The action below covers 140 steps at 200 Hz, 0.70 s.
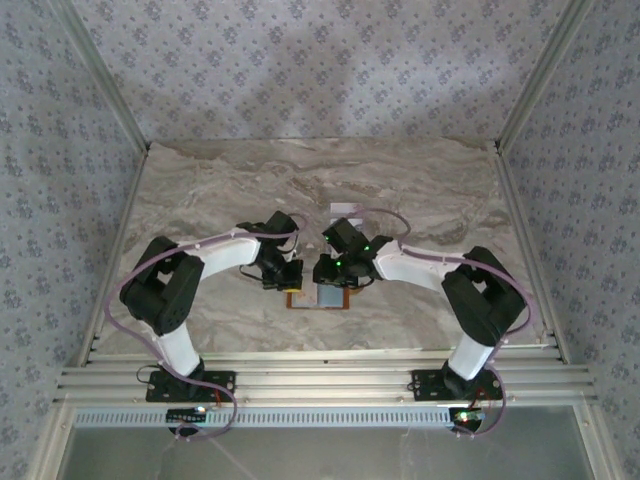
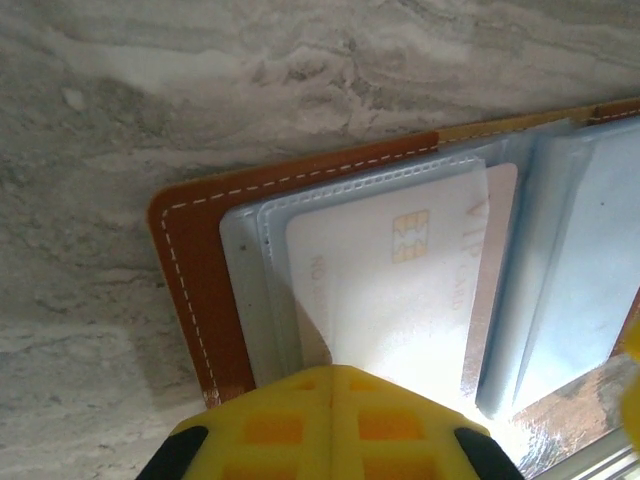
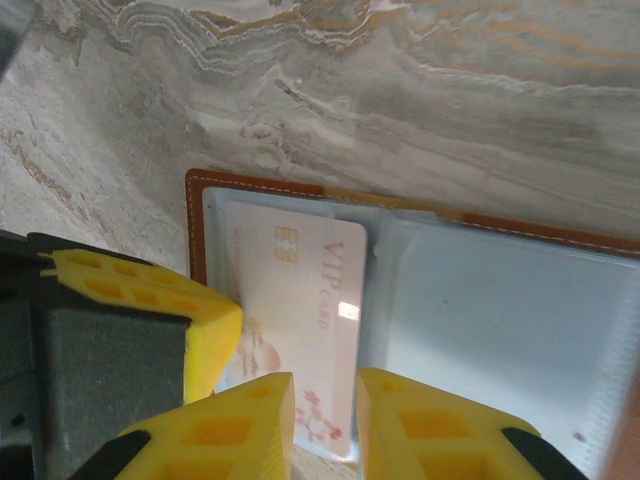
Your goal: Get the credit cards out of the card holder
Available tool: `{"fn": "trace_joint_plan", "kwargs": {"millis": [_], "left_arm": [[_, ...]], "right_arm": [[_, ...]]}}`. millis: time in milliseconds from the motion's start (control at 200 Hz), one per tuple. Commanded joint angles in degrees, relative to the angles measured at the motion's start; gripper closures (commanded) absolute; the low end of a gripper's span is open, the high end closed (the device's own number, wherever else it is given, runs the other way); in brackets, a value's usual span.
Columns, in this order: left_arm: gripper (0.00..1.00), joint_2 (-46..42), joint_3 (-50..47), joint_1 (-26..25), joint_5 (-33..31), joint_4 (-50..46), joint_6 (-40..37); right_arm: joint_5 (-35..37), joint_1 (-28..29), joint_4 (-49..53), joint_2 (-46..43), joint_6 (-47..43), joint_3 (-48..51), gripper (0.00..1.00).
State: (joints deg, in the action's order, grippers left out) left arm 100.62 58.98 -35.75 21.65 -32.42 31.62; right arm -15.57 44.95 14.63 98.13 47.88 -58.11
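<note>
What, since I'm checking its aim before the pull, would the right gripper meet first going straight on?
Probably the pale card in the open card holder: its near end lies between the fingers of the right gripper. How far above it they hover is unclear.

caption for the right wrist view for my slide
Open right gripper over the near edge of a pale VIP card lying in the open card holder on a marble table

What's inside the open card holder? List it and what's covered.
A pale VIP card with a chip lies in a clear sleeve of the card holder, empty-looking sleeves beside it. The left gripper covers its near edge; a second card cannot be made out.
</note>
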Motion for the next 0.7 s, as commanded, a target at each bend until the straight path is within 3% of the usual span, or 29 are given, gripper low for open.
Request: {"fn": "trace_joint_plan", "kwargs": {"millis": [0,205,695], "left_arm": [[0.94,0.37,-2.55,-0.09,-1.02,-0.32,0.8],[0.93,-0.51,-5.18,-0.05,-0.64,1.31,1.87],[0.9,-1.57,-6.29,0.09,-1.17,1.01,2.57]], "right_arm": [[-3.55,0.48,-3.07,2.6,1.95,-1.96,0.76],[-4.7,0.9,-4.41,5.79,2.28,-2.37,0.77],[5.51,1.06,7.14,5.2,-2.59,-2.38,0.78]]}}
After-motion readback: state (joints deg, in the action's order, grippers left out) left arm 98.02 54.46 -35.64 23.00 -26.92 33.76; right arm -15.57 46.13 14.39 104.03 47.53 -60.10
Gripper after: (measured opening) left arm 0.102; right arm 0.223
